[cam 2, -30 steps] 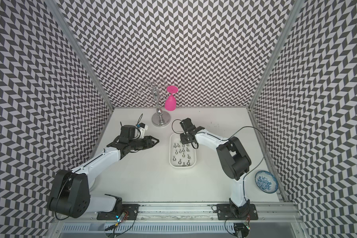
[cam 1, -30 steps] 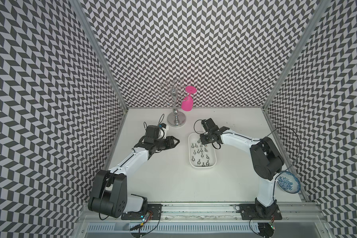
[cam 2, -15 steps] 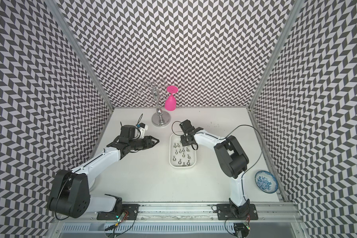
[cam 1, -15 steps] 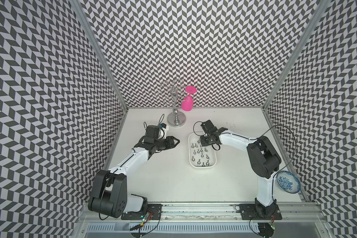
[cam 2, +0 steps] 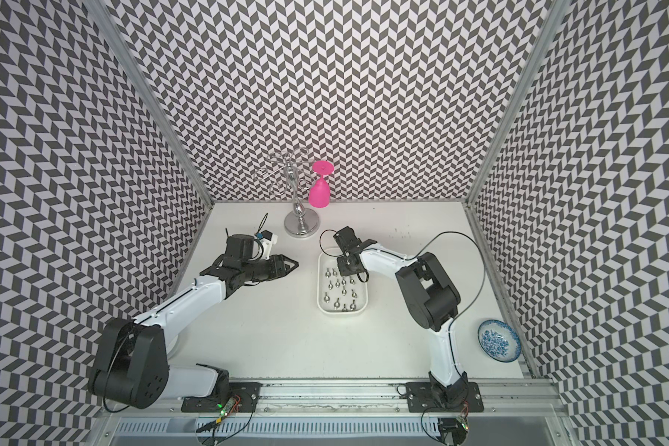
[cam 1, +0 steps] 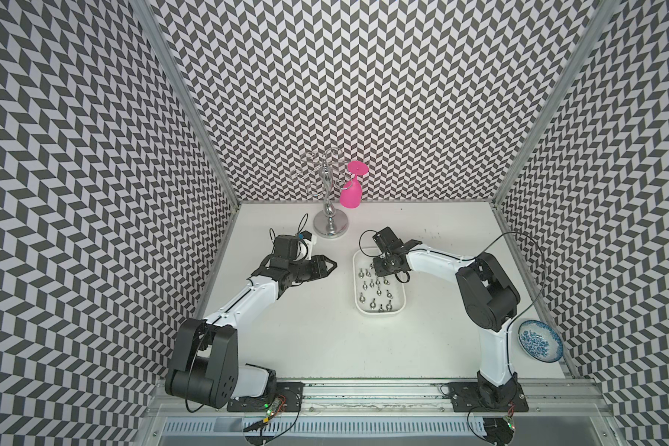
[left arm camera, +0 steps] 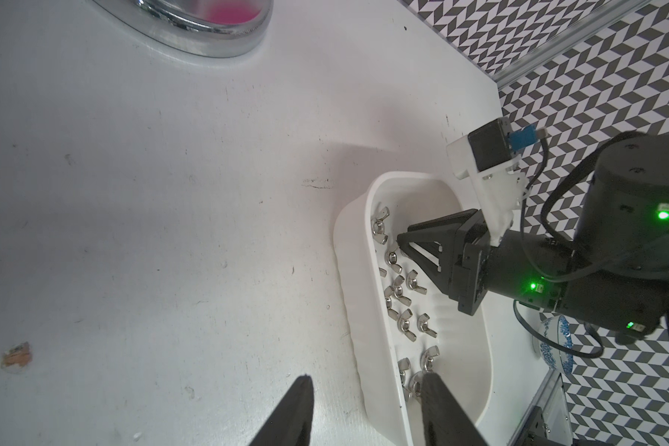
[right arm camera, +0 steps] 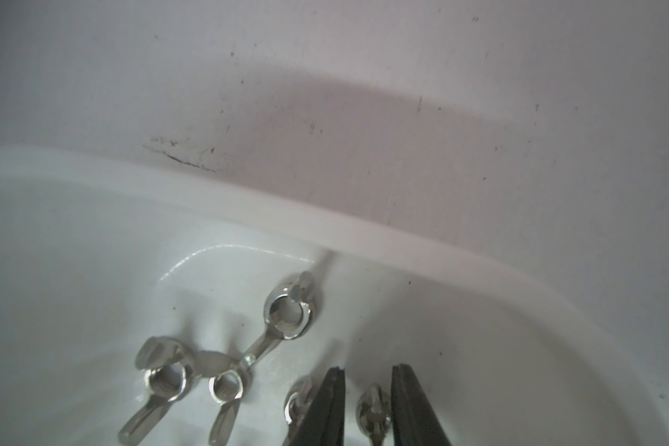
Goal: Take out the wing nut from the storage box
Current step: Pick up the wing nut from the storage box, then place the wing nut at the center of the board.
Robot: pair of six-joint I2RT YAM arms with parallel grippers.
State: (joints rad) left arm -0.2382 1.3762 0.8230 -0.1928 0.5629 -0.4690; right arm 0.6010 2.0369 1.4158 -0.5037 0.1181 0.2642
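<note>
The storage box is a shallow white tray in mid-table holding several silver wing nuts. My right gripper reaches down into its far end. In the right wrist view its jaws stand narrowly apart astride one upright wing nut, with a thin gap still showing on one side. More nuts lie beside it under the box rim. My left gripper hovers left of the box wall, open and empty.
A chrome glass stand with a pink glass hanging from it stands at the back, just beyond both grippers. A blue-patterned bowl sits at the right front by the wall. Patterned walls close in three sides.
My right gripper has sunk lower into the box's far end and its jaws have narrowed around a wing nut. The left arm has stayed still.
</note>
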